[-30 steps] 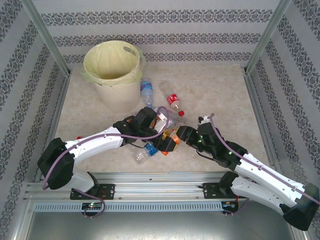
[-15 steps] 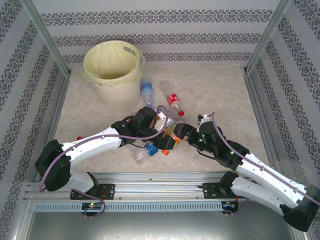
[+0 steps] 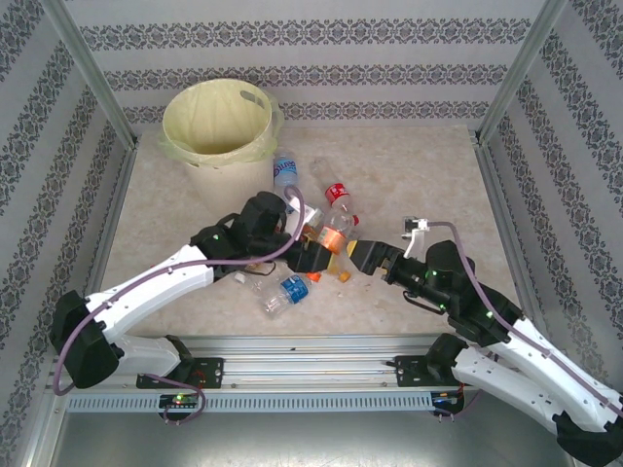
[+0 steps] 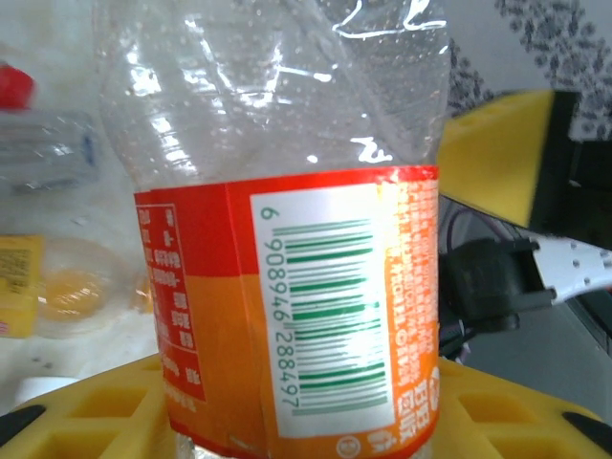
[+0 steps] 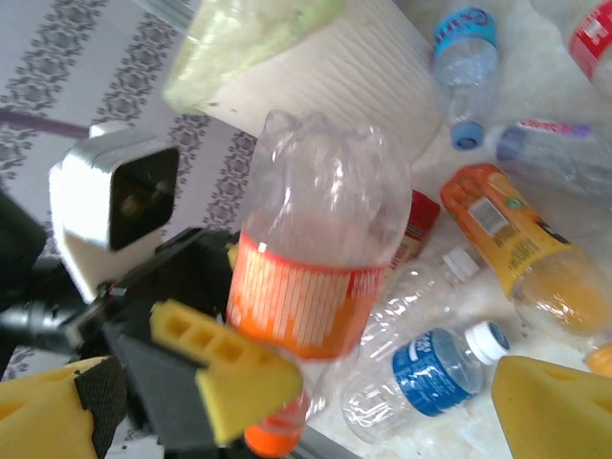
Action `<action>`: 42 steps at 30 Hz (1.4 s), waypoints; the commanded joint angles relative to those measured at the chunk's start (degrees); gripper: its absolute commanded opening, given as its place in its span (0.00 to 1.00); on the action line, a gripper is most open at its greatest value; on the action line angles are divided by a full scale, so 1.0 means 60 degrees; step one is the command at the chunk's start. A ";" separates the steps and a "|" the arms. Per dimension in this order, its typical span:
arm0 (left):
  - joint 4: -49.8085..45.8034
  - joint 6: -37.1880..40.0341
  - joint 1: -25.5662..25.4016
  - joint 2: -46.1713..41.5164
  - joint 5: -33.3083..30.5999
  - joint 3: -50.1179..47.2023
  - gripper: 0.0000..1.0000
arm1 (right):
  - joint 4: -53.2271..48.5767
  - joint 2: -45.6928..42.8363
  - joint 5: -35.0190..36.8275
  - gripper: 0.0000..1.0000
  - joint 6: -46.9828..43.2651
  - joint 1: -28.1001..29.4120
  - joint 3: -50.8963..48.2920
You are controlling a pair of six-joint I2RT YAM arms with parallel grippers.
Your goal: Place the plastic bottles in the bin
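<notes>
My left claw (image 3: 316,255) pinches the orange bottle (image 4: 287,316) near its cap, and my right claw (image 3: 375,258) gapes wide, empty. The thin plastic may buckle and slip free before reaching the bin (image 3: 229,193) at upper left.

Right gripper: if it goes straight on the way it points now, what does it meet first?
Probably the clear plastic bottle with the orange label, held by the left gripper, directly ahead of the right gripper; depth is unclear.
</notes>
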 commanded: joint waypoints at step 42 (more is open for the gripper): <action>-0.5420 0.0967 0.6216 0.6328 -0.4465 1.0755 0.48 | -0.2076 0.3022 0.0359 0.97 -0.2966 -0.0072 0.2907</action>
